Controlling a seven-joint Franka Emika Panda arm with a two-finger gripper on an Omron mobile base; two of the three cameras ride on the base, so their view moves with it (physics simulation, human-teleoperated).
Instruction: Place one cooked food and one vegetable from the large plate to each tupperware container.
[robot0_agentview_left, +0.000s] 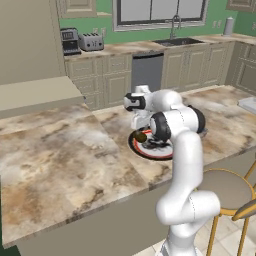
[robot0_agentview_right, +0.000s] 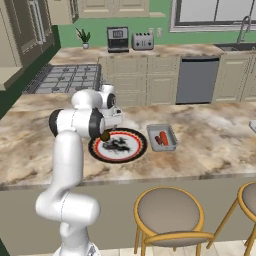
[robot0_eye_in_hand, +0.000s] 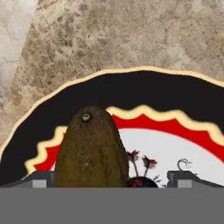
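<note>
Black-rimmed, red-ringed large plate (robot0_eye_in_hand: 131, 94); brown avocado (robot0_eye_in_hand: 92, 148); orange carrot (robot0_agentview_right: 163, 138).

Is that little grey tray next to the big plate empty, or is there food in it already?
Not empty. The grey tray beside the large plate holds two small orange-red pieces of food; what kind cannot be told.

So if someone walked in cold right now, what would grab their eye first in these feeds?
Probably the round black-rimmed plate with its red ring on the marble counter, with the white arm bent over it. Next, the brown oval vegetable standing on the plate's edge, between the open fingers. Then the pale grey rectangular container right of the plate, with orange-red food inside.
</note>
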